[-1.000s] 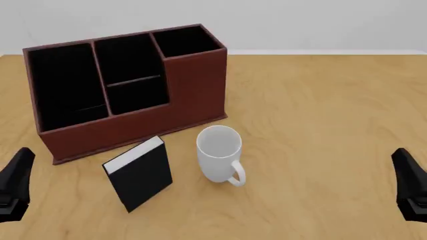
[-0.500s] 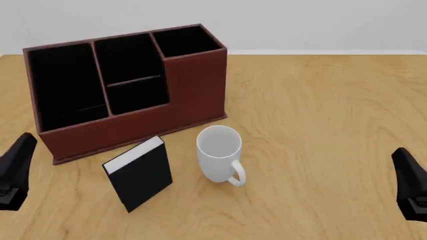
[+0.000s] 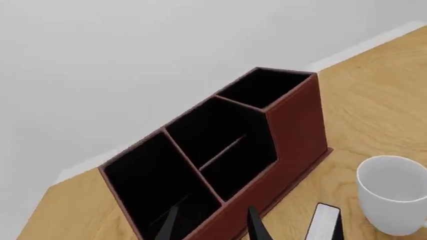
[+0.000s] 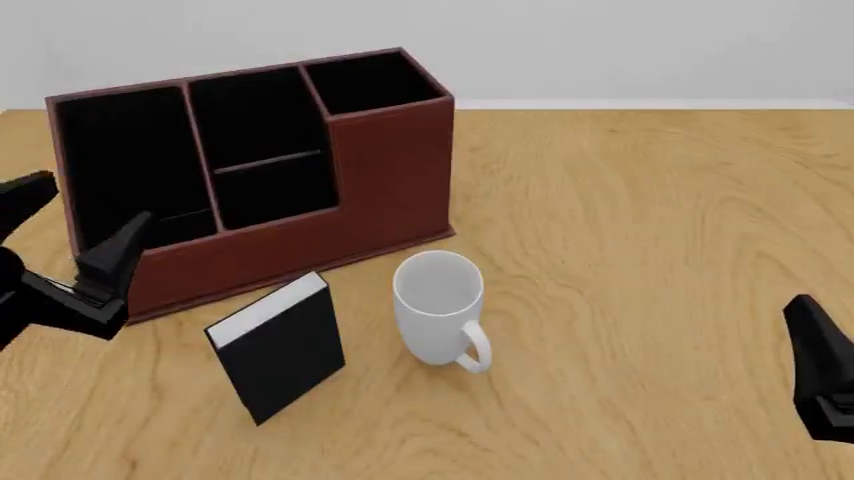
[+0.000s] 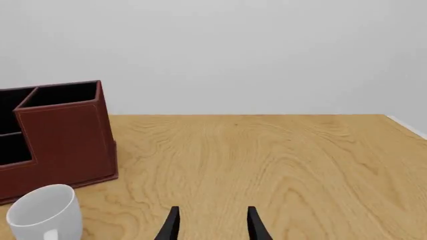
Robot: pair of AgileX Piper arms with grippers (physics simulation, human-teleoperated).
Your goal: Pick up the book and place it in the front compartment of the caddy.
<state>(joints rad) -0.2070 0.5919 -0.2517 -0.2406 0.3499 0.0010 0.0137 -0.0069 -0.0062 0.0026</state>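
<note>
small black hardcover book (image 4: 278,348) with white page edges is standing untouched on the wooden worktop (image 4: 641,220), just before the reddish-brown compartmented caddy (image 4: 254,180); left gripper (image 4: 67,240) is hovering spread, empty; everything is remaining undone.

Front view high over table, wrist views low, all sharing caddy (image 4: 254,170), mug (image 4: 438,305)

Lt wood table (image 4: 641,200), plain gray wall (image 5: 267,50)

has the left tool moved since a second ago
Yes. The left tool has risen and swung forward from the table's near-left edge, now beside the caddy at its left end.
</note>
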